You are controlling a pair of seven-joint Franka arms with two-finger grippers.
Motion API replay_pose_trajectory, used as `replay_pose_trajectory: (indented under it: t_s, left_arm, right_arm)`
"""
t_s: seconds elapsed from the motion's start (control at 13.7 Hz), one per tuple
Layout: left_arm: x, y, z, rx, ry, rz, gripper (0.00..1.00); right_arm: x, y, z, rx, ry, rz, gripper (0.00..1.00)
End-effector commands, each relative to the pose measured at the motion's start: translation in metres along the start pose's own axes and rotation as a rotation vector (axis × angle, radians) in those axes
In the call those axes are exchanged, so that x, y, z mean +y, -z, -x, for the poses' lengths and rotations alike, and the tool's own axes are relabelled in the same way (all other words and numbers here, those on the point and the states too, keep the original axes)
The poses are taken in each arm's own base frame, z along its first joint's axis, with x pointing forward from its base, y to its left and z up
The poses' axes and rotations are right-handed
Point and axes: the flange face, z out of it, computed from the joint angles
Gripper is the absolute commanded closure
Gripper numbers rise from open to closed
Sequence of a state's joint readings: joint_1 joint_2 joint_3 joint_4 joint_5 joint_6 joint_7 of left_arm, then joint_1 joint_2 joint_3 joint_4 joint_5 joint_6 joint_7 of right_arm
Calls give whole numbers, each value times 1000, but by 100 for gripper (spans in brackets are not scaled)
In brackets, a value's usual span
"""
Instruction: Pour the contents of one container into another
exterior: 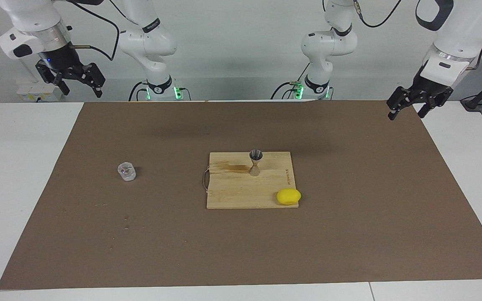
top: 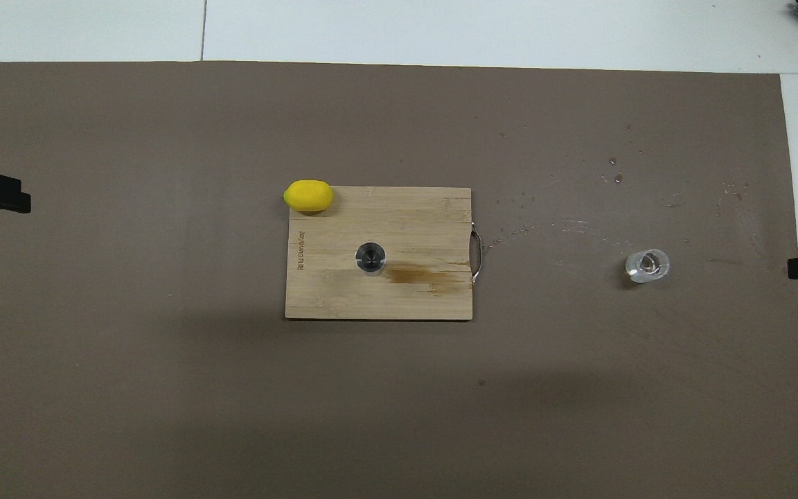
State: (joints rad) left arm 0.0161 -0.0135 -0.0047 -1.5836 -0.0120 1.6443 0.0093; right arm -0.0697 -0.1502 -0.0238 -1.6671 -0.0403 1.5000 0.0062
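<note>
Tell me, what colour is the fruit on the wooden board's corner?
Bright yellow: the lemon shows best in the overhead view.

both pincers cut off at the overhead view's side edges; glass cup (exterior: 126, 171) contents too small to tell

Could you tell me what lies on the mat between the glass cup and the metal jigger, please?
Only a stained part of the cutting board with its wire handle, then bare mat with a few droplets, between glass cup and jigger; the overhead view shows this best.

Lab: white wall (exterior: 241, 50), robot arms (exterior: 149, 37)
</note>
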Motion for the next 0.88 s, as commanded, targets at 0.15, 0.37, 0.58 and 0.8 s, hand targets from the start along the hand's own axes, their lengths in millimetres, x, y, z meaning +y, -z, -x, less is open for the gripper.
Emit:
replay_pose_trajectory:
  t_s: [0.15,0.37,0.58,0.8]
  left_arm:
    - [2,5,1,10,0,-16,0]
    - [2,5,1,10,1,-16,0]
    - [2,5,1,10,0,-16,0]
    - [2,6,1,12,0,-16,0]
  right_arm:
    - [-3,4,1,1,-5,23,0]
    - [-3,1,2,-5,-4,24,0]
    - [-4,2,2,-4,-4,24,0]
    - [-3,1,2,-7,-8,24,0]
